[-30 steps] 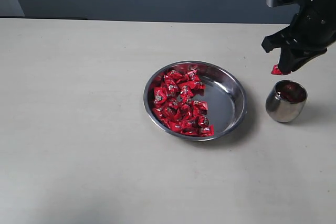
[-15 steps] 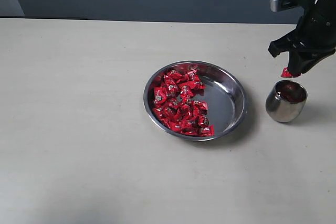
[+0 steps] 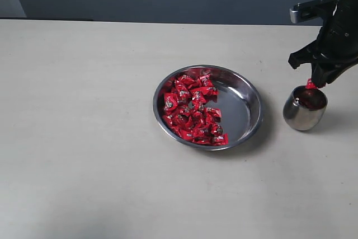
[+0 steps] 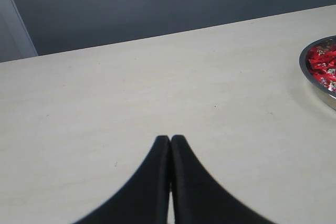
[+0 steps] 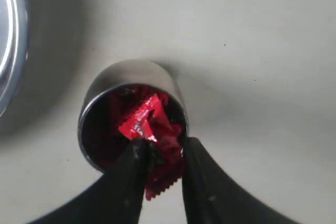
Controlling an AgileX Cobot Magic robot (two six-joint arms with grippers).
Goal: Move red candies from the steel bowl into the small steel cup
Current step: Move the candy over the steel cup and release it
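The red candies (image 3: 192,109) were split between two places, and one red candy (image 5: 160,176) sat pinched between the narrow-set jaws of the right gripper (image 5: 164,148). It hung directly over the mouth of the small steel cup (image 5: 131,74), nearer one side of the rim than the centre. To finish this drop well, I judged the jaws should part only once the candy was centred over the opening. The crinkled wrapper end could catch on a finger, and the round-sided cup might tip if nudged. The cup already held a few red wrappers. Beside it, apart, the steel bowl (image 3: 246,110) kept the main heap bunched to its left side, its right half bare. Farthest off, the left gripper (image 4: 170,139) hovered over the table (image 3: 84,138), jaws pressed together, empty.
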